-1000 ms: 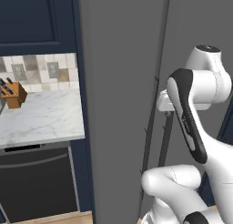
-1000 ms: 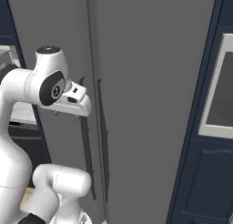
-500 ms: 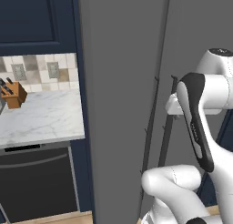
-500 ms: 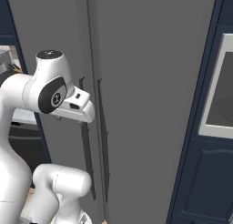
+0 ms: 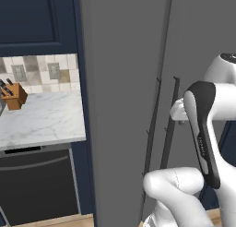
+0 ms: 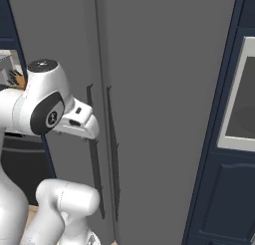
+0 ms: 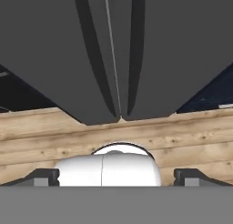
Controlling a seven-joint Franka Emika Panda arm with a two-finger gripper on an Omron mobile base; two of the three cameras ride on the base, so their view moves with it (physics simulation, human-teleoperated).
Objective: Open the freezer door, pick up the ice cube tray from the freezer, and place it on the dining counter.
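Grey freezer door (image 7: 63, 54) stands shut ahead of the pincer (image 7: 116, 176); its jaws spread wide, holding nothing.

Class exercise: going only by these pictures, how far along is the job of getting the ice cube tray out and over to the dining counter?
Nothing is done yet: the freezer door is shut flush beside the wider door. In hand: the gripper hangs open in front of the two handles, gripping neither. Left: pull the freezer handle, take the tray, carry it to the counter.

Matt grey freezer door (image 5: 122, 106), wooden floor (image 7: 54, 132)
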